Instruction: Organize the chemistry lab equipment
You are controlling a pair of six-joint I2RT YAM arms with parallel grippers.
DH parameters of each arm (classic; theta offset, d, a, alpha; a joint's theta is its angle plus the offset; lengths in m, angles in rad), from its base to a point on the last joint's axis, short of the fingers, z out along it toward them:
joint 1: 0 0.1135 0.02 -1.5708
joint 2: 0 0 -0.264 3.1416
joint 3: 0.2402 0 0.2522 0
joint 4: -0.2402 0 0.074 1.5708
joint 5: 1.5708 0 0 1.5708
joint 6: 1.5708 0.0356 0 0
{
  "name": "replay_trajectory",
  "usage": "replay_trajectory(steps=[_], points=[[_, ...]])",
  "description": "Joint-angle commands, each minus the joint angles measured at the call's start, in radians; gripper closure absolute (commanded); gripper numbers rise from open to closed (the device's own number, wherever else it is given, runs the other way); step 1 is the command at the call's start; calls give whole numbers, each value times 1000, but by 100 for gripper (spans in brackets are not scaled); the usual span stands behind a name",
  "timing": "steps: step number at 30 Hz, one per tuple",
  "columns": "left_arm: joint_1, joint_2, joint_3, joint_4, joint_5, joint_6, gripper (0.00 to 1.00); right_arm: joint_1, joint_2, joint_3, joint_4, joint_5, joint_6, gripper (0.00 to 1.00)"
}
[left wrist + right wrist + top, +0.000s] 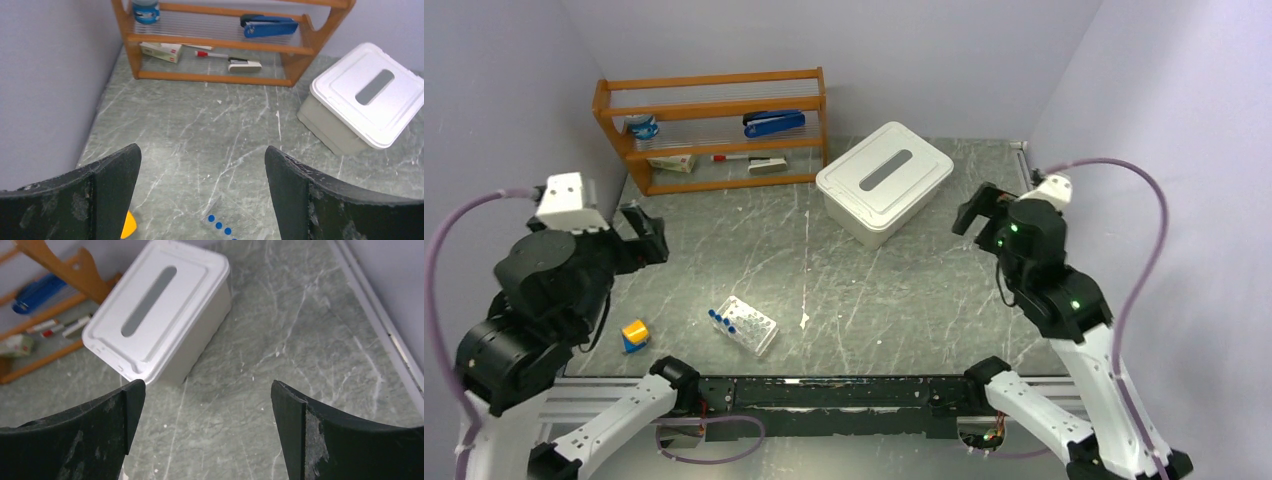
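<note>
Left gripper (202,150), spread wide, hovers near blue-capped vials (219,226).

Left arm (554,275), right arm (1046,262) hover apart; both jaws wide, empty.

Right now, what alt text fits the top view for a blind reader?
A rack of blue-capped vials lies on a grey table; the left gripper and right gripper hover open, empty. Behind stand a white box and a shelf; a block sits left of the rack.
</note>
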Motion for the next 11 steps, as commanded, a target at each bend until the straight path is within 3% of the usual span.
replay_trajectory(steps=[1, 11], points=[[9, -17, 101, -143, -86, -23, 3, 1, -81, 90, -123, 99, 27, 0], [9, -18, 192, -221, -87, -10, 3, 1, -150, 113, -202, 74, 58, 0]])
